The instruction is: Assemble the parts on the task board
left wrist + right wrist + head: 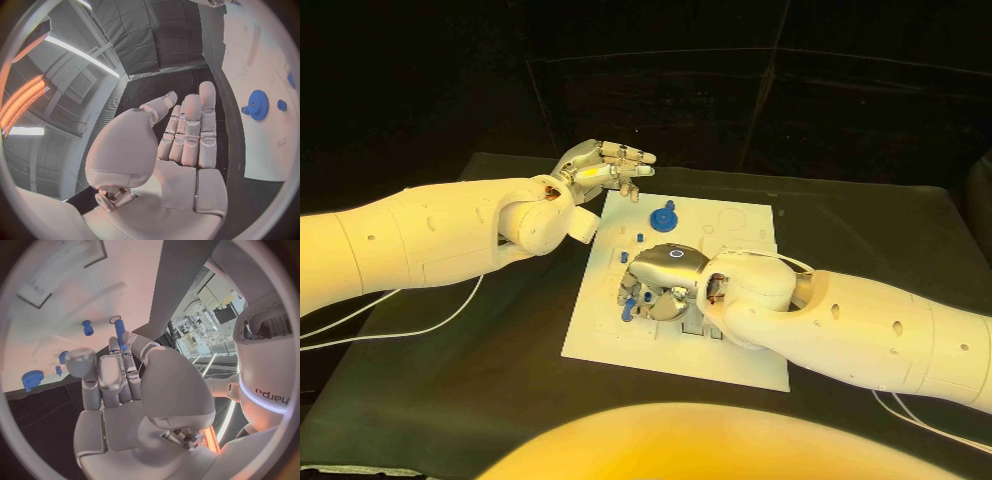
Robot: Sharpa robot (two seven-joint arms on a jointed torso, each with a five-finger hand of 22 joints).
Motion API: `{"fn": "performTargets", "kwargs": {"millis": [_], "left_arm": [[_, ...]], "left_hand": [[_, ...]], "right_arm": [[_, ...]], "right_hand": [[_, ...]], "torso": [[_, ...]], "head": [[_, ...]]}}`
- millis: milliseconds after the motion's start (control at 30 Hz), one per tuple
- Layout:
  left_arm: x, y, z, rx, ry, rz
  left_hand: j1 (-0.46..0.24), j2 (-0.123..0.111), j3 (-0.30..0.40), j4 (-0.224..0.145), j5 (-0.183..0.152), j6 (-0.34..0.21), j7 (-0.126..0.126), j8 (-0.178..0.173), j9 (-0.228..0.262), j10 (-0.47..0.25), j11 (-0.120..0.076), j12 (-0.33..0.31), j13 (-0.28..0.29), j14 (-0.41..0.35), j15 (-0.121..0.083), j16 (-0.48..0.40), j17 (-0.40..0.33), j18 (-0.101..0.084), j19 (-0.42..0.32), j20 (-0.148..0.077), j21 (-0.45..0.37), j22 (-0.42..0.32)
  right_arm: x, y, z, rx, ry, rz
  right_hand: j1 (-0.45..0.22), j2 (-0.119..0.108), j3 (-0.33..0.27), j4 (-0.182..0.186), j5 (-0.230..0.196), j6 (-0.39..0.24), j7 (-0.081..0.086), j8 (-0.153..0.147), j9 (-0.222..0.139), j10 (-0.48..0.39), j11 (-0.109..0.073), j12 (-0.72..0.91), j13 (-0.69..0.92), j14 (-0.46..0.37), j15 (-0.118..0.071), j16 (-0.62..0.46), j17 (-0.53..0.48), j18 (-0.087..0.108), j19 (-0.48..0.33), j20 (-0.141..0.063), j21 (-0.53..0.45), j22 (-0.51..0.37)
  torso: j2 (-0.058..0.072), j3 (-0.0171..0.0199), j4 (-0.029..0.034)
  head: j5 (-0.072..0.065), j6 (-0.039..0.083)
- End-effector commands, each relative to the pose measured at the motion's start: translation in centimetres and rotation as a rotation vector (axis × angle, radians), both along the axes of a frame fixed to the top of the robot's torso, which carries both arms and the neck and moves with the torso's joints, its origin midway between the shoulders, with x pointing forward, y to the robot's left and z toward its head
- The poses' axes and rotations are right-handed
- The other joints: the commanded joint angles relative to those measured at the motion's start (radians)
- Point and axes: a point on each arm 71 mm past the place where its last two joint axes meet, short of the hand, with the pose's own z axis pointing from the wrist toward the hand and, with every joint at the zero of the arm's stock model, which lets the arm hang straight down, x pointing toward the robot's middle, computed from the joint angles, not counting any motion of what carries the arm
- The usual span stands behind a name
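left hand [600, 167]: above the board's far left corner, fingers straight and apart, holding nothing | right hand [668, 280]: over the left half of the white board [733, 355], fingers pinching a blue peg [119, 332] | blue gear [666, 217]: on the board near its far edge | small blue parts [87, 328]: scattered on the board's left side

Left robot hand [600, 168] open; right robot hand [664, 280] pinching.

task board [733, 350] mid-table, gear [666, 215] on its far part
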Motion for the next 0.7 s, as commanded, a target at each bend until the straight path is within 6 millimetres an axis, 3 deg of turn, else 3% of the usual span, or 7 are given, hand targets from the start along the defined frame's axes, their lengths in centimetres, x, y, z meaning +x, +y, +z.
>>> {"fn": "performTargets", "kwargs": {"millis": [33, 700], "left_arm": [[0.0, -0.2, 0.1, -0.011, -0.002, -0.010], [0.0, -0.2, 0.1, -0.011, -0.001, -0.012]], "left_hand": [[0.003, 0.010, -0.006, 0.000, -0.002, -0.002, 0.003, 0.002, -0.002, -0.008, -0.001, 0.003, -0.001, -0.006, -0.002, -0.005, -0.001, 0.013, -0.006, 0.003, -0.005, -0.001], [0.003, 0.010, -0.006, 0.000, -0.002, -0.002, 0.003, 0.002, -0.002, -0.008, -0.001, 0.003, -0.001, -0.006, -0.002, -0.005, -0.001, 0.013, -0.006, 0.003, -0.005, -0.001]], "right_arm": [[0.1, 0.1, -0.2, -0.038, -0.038, -0.008], [-0.8, 1.1, -1.2, -0.100, -0.078, 0.012]], "right_hand": [[-0.007, 0.001, 0.005, -0.001, 0.003, 0.000, 0.005, -0.003, 0.001, 0.003, 0.005, -0.005, 0.002, 0.015, 0.004, 0.003, 0.001, -0.006, -0.002, 0.001, 0.005, 0.001], [-0.013, -0.002, 0.005, -0.003, -0.009, 0.001, 0.005, -0.005, 0.001, 0.006, 0.005, -0.010, 0.002, 0.014, 0.004, 0.002, -0.003, -0.006, -0.004, 0.002, 0.004, -0.001]], "torso": [[0.000, 0.0004, 0.0008], [0.000, 0.0000, 0.0003]], "head": [[0.000, -0.001], [0.001, -0.003]]}}
